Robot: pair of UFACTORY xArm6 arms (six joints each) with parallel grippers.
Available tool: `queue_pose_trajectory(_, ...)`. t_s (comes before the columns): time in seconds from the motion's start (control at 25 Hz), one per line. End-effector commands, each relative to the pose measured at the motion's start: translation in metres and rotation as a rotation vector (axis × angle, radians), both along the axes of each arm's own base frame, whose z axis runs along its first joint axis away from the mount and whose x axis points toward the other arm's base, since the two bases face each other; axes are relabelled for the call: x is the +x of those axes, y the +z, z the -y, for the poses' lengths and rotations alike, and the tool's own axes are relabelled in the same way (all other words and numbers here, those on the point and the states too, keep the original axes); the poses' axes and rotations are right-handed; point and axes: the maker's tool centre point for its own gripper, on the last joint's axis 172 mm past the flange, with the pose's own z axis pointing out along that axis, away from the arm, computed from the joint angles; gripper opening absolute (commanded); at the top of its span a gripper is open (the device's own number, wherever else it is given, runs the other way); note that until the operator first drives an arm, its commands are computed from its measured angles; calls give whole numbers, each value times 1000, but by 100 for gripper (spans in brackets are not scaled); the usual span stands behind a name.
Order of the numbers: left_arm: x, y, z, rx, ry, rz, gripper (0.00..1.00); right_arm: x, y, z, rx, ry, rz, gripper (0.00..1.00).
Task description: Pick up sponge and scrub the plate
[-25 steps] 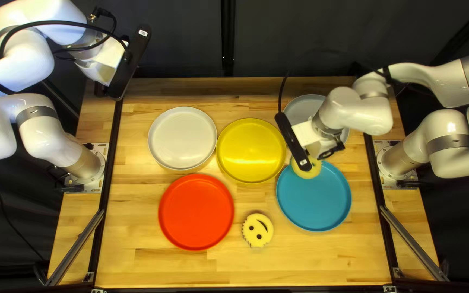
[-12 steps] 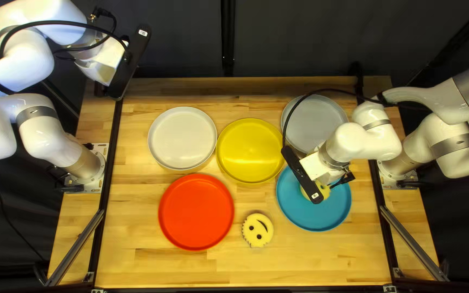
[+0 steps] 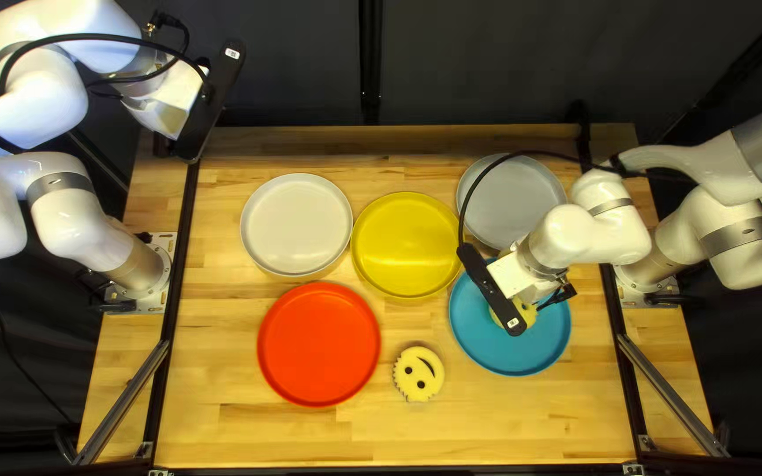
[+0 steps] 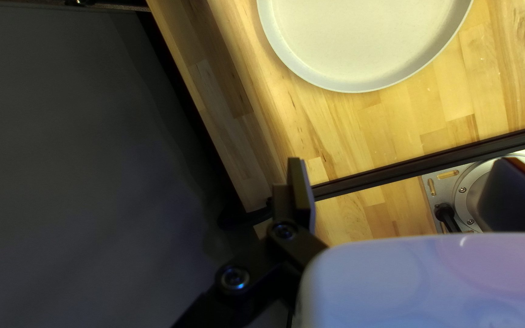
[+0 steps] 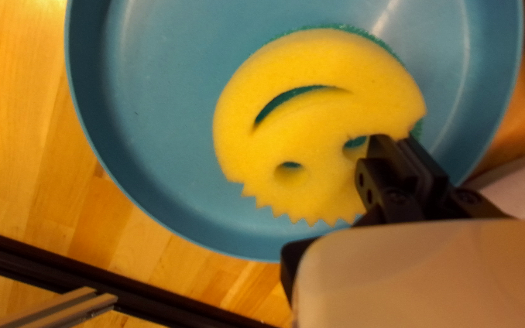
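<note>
Held sponge: the round yellow sponge (image 5: 311,133), with a smile slot, eye holes, a toothed edge and a green backing, is over the blue plate (image 5: 153,121), within its rim. Yellow face is toward the wrist camera; pressure on the plate cannot be told.
Sponge handling: judged light, soft and springy; will fold or twist under load, will not break. Likely slippery only if wet.
Grip point: outer rim, beside one eye hole. Judged usable, but off-centre: the far side may lift or pivot during strokes. A hold nearer the middle would spread pressure better.
Right gripper: the right gripper (image 5: 396,146) is clamped on the sponge rim, fingers close together, with only the rim's thickness between them.
Left gripper: the left gripper (image 4: 405,194) is wide apart and holds nothing, beyond the near rim of the pale plate (image 4: 360,85).
Blue plate: flat on the table, judged stiff and light; may slide under sideways force.
Spare sponge: a second smiling sponge (image 3: 418,374) lies on the table (image 3: 487,432) between the red plate (image 3: 319,345) and the blue plate.
Scrubbing step: judged at or near its start. Use short, level strokes with light downward force; keep fingertips off the plate.
</note>
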Motion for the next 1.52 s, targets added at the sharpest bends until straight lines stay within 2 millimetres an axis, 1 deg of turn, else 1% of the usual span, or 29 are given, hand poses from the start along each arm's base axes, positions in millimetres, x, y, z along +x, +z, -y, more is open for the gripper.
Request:
queue_pose_trajectory(0.04, 0, 0, 0, 0, 0, 0, 100, -8, -5, -13, 2, 29, -17, 0)
queue_pose_trajectory(0.2, 0, 0, 0, 0, 0, 0, 100, -16, -3, -26, 13, 60, -23, 0)
queue_pose_trajectory(0.24, 0, 0, 0, 0, 0, 0, 100, -15, -2, -30, 12, 69, -22, 0)
queue_pose_trajectory(0.32, 0, 0, 0, 0, 0, 0, 100, -9, -2, -30, 10, 78, -21, 0)
queue_pose_trajectory(0.52, 0, 0, 0, 0, 0, 0, 100, 14, -11, -20, 8, 94, -14, 0)
queue_pose_trajectory(0.64, 0, 0, 0, 0, 0, 0, 100, 33, -15, -13, 6, 102, -6, 0)
queue_pose_trajectory(0.72, 0, 0, 0, 0, 0, 0, 100, 40, -15, -10, 5, 104, -2, 0)
queue_pose_trajectory(0.76, 0, 0, 0, 0, 0, 0, 100, 46, -14, -6, 3, 105, 2, 0)
queue_pose_trajectory(0.88, 0, 0, 0, 0, 0, 0, 100, 56, -12, -4, -1, 106, 10, 0)
queue_pose_trajectory(0.96, 0, 0, 0, 0, 0, 0, 100, 59, -12, -4, -4, 110, 12, 0)
queue_pose_trajectory(1.0, 0, 0, 0, 0, 0, 0, 100, 59, -13, -5, -4, 111, 12, 0)
queue_pose_trajectory(1.12, 0, 0, 0, 0, 0, 0, 100, 48, -14, -10, -5, 114, 8, 0)
queue_pose_trajectory(1.36, 0, 0, 0, 0, 0, 0, 100, 18, -16, -24, -3, 109, -3, 0)
queue_pose_trajectory(1.52, 0, 0, 0, 0, 0, 0, 100, -7, -14, -26, 1, 92, -17, 0)
